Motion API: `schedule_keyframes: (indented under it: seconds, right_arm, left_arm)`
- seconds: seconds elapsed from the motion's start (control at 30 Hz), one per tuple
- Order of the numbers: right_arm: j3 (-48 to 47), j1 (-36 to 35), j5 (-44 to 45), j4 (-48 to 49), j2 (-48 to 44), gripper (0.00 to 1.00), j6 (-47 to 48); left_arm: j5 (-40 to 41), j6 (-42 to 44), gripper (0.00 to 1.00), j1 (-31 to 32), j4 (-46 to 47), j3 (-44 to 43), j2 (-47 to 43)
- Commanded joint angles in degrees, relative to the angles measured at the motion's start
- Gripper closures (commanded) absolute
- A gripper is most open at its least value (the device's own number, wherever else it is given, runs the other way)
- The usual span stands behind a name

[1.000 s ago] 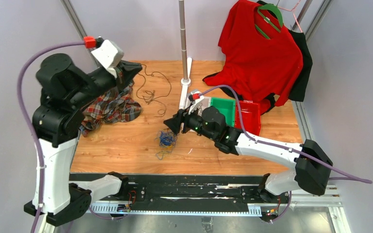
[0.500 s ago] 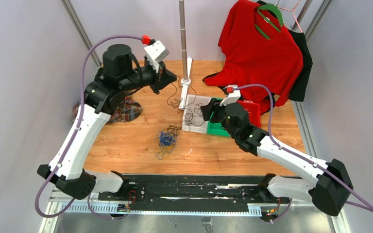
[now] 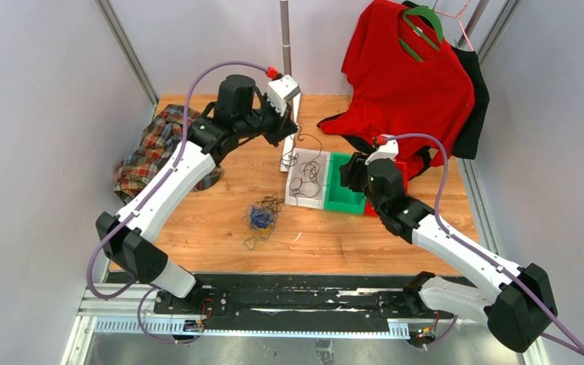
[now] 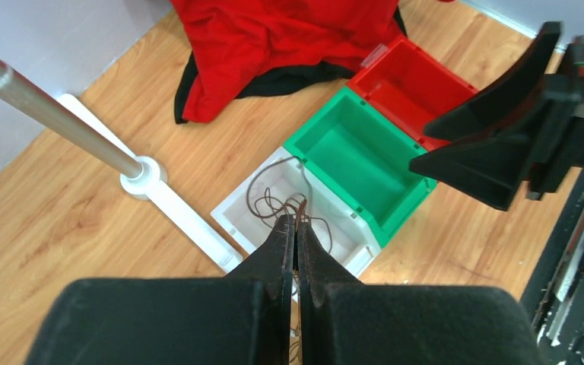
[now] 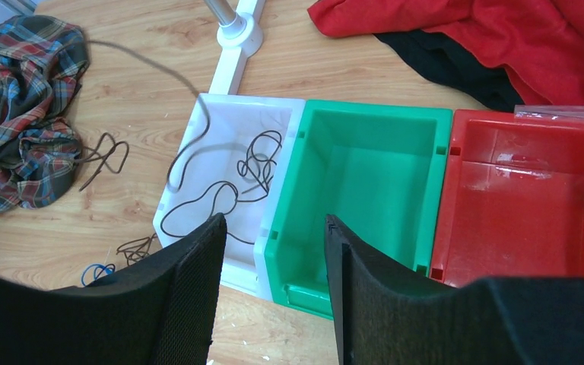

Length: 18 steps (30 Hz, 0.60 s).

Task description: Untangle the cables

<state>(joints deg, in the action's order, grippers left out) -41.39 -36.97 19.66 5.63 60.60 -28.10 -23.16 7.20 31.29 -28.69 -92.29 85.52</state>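
A wad of blue, yellow and dark cables lies on the wooden table in front of the bins. One long dark cable hangs from my left gripper and coils inside the white bin. In the left wrist view my left gripper is shut on that cable's strand above the white bin. My right gripper stands open with nothing between its fingers. It hovers over the near edge of the green bin, beside the white bin's coiled cable.
A red bin sits right of the green bin. A metal pole on a white base stands just behind the bins. A plaid cloth lies at the left, and red and black garments hang at the back right.
My left arm swung right from the plaid cloth to the pole, carrying the dark cable over the white bin. My right arm drew back from the wad to the green bin, its jaws slightly narrower.
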Motion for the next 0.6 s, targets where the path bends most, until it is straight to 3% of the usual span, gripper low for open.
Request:
schedule_keyframes:
  seconds: [0.0, 0.57]
  right_arm:
    - [0.9, 1.0, 1.5, -0.6, -0.6, 0.50, -0.4]
    - [-0.8, 1.5, 0.8, -1.1, 0.3, 0.50, -0.2]
  left_arm:
    - [1.3, 1.8, 1.00, 0.4, 4.8, 0.5, 2.6]
    - [1.8, -0.9, 1.00, 1.8, 13.3, 5.8, 12.7]
